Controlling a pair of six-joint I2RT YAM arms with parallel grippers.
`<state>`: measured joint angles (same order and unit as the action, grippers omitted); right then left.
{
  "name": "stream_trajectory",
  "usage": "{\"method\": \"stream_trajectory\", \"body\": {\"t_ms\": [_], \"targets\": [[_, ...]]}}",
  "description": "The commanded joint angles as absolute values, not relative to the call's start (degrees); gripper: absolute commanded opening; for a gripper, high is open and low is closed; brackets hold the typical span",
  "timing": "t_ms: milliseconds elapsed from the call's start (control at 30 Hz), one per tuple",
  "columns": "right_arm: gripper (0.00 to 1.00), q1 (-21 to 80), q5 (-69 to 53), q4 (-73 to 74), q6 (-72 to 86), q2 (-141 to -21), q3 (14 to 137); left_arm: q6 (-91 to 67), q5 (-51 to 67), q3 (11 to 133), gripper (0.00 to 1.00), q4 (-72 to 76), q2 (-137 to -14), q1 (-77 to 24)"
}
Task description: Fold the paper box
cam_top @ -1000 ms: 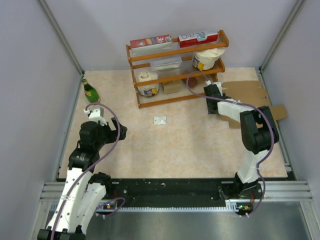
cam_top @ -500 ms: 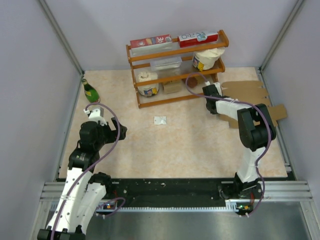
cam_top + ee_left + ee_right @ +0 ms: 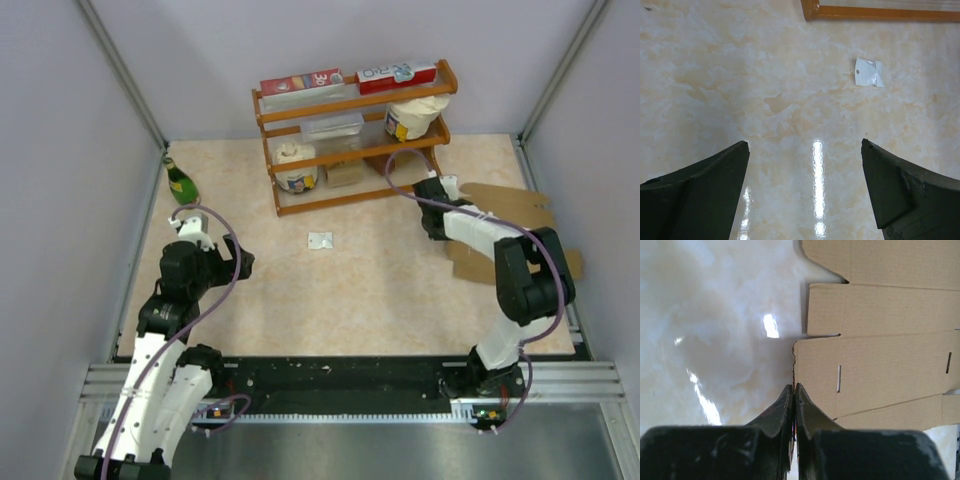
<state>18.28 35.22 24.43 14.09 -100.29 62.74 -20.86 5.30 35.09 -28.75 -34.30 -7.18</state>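
Note:
The paper box is a flat brown die-cut cardboard sheet with flaps and slots, lying at the right side of the table. In the right wrist view the paper box fills the upper right. Its left edge runs straight between the closed jaws of my right gripper. From above, my right gripper sits at the sheet's left edge, shut on it. My left gripper hovers wide open over bare table with nothing between its fingers. In the top view the left gripper is at the left, far from the sheet.
A wooden rack at the back holds red printed cartons, tubs and a clear container. A green bottle stands at the far left. A small white scrap lies mid-table, and the same scrap shows ahead of the left fingers. Walls enclose both sides.
My right gripper has closed onto the sheet's left edge and shifted slightly right and nearer. The cardboard has turned and slid towards the near right. The left arm has stayed put.

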Motion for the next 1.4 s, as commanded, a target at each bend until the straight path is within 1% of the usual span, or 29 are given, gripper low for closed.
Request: {"method": "stream_trajectory", "body": {"t_ms": [0, 67, 167, 267, 433, 667, 933, 1000, 1033, 1133, 1200, 1233, 1367], "targets": [[0.0, 20.7, 31.5, 30.0, 21.2, -90.5, 57.8, -20.3, 5.7, 35.9, 0.97, -27.7, -34.4, -7.2], [0.0, 23.4, 29.0, 30.7, 22.9, -87.2, 55.2, -20.2, 5.8, 35.9, 0.97, -27.7, -34.3, -7.2], [0.0, 30.4, 29.3, 31.8, 23.7, -85.4, 54.8, -20.2, 6.7, 35.9, 0.98, -27.7, -33.9, -7.2], [0.0, 36.5, 30.4, 34.6, 26.6, -86.6, 56.9, -20.3, 7.6, 35.8, 0.99, -27.6, -33.3, -7.2], [0.0, 42.3, 28.1, 34.1, 34.0, -89.4, 59.5, -20.0, 8.2, 35.2, 0.99, -26.8, -32.8, -7.2], [0.0, 47.7, 25.6, 32.1, 42.8, -93.0, 63.6, -19.9, 8.0, 34.9, 0.99, -26.4, -31.7, -7.2], [0.0, 51.7, 22.0, 31.4, 45.1, -98.3, 70.7, -19.5, 8.5, 34.6, 0.99, -25.9, -32.3, -7.2], [0.07, 51.9, 20.0, 31.3, 44.9, -98.9, 71.6, -19.5, 8.7, 34.6, 0.99, -25.8, -32.6, -7.2], [0.13, 51.9, 19.2, 31.2, 44.8, -98.7, 71.6, -19.5, 8.9, 34.6, 0.99, -25.7, -33.0, -7.2], [0.39, 51.9, 19.4, 31.0, 43.9, -95.9, 70.2, -19.3, 9.4, 34.7, 0.99, -25.4, -33.8, -7.2], [0.52, 51.7, 19.8, 30.8, 42.1, -93.1, 69.2, -19.6, 9.7, 34.7, 0.99, -25.4, -34.3, -7.2], [0.56, 51.6, 19.2, 30.6, 41.1, -91.5, 68.5, -19.9, 9.8, 34.8, 0.99, -25.3, -34.5, -7.2], [0.6, 48.9, 16.7, 29.2, 39.6, -83.2, 64.5, -21.9, 12.6, 35.8, 0.99, -24.2, -35.4, -7.2]]}}
